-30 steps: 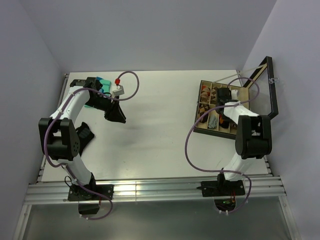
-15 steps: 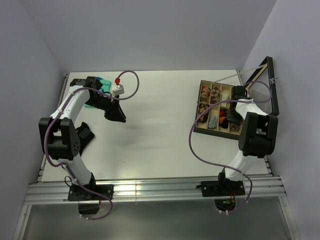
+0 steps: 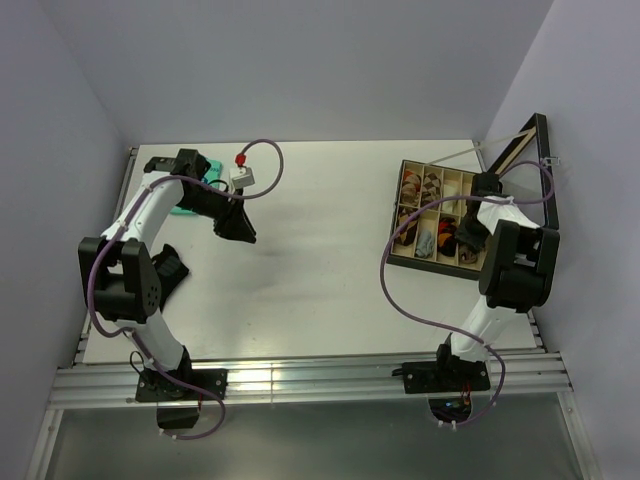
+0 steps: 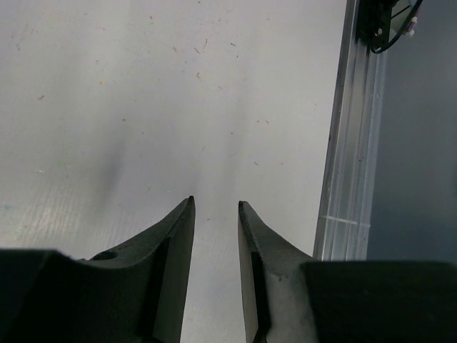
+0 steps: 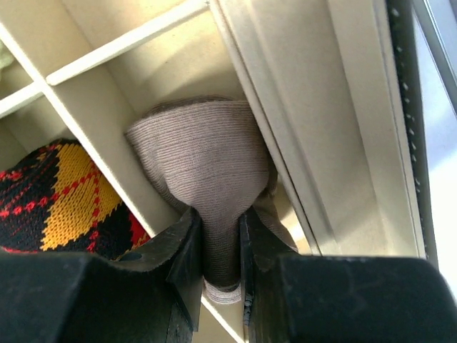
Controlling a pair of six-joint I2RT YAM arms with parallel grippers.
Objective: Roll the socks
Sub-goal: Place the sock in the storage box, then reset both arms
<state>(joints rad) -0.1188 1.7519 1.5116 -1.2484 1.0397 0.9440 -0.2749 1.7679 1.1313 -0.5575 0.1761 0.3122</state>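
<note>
Your right tool [image 5: 218,214] is clamped on the tan sock [image 5: 196,153]. It pinches a fold of the knit inside the box [image 3: 394,222], in a compartment against the box's outer wall. The pinched part runs down between the fingers, which hide most of it, and you cannot tell which end of the sock this is. Across one divider, in the neighbouring compartment, lies the argyle sock [image 5: 61,193]. Only part of it is in view, its lower edge covered by the tool's body. From above, the right arm covers that corner of the box, so both socks are hard to make out there.

Your left tool [image 4: 214,206] is well to the left of the box, over the bare desk [image 4: 107,86]. Its fingers stand a narrow gap apart with nothing between them. A teal packet [image 3: 181,209] lies still farther left of the box, mostly hidden under the left arm. A dark shape [image 3: 172,268] beside that arm is too unclear to name.
</note>
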